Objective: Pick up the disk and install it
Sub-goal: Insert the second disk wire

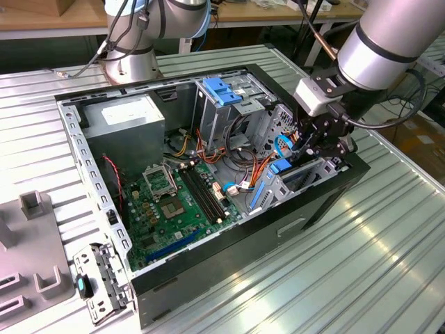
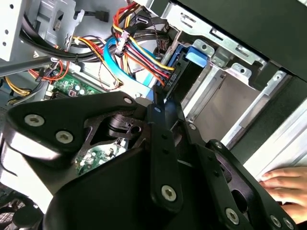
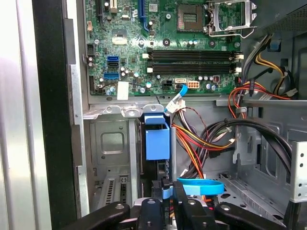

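The disk (image 1: pixel 281 167) stands on edge in the grey drive bay (image 1: pixel 309 179) at the front of the open computer case, on the exterior view's right. Its blue rail end (image 3: pixel 157 139) shows between the bay walls, with the motherboard beyond. My gripper (image 1: pixel 314 147) reaches down into the case over the bay. In both wrist views the black fingers (image 3: pixel 180 201) sit close together on the thin edge of the disk (image 2: pixel 184 60). My gripper (image 2: pixel 162 122) looks shut on it. The disk's labelled face is hidden.
Coloured cables (image 2: pixel 139 48) and a blue flat cable (image 3: pixel 201 186) crowd the bay. The power-supply box (image 1: pixel 132 118) and a drive cage with a blue latch (image 1: pixel 222 90) stand at the back. A person's hand (image 2: pixel 283 181) rests outside the case. A grey fixture (image 1: pixel 35 236) lies at the left.
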